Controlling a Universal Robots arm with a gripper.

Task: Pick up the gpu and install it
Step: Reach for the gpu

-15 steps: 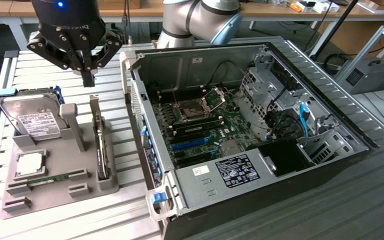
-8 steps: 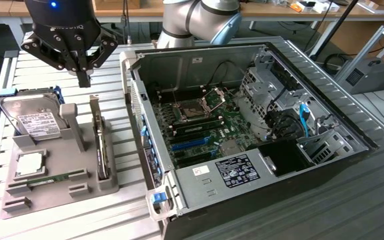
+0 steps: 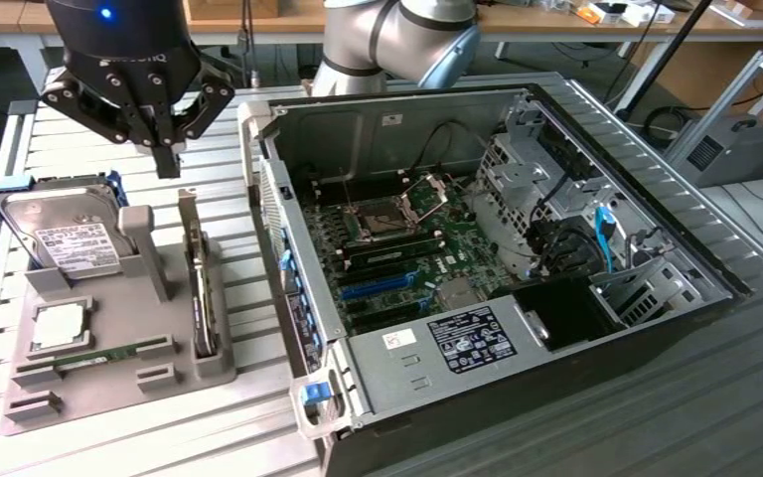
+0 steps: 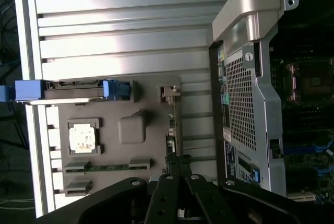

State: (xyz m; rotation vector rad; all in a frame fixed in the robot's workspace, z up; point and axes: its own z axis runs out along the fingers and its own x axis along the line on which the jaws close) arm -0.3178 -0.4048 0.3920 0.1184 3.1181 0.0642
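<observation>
The gpu [image 3: 199, 288] stands on edge in the gray holder [image 3: 103, 402] at the exterior view's left, its long axis running top to bottom of the frame. The gripper [image 3: 167, 167], closed and empty, hangs near its upper end.

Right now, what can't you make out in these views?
Exterior view: gpu stands edge-on in the gray holder, so its faces are unreadable.
Exterior view: hard drive label text is too small to read.
Exterior view: computer case lower side is cut off by the picture's edge.
Wrist view: tool covers one end of the gray holder.
</observation>
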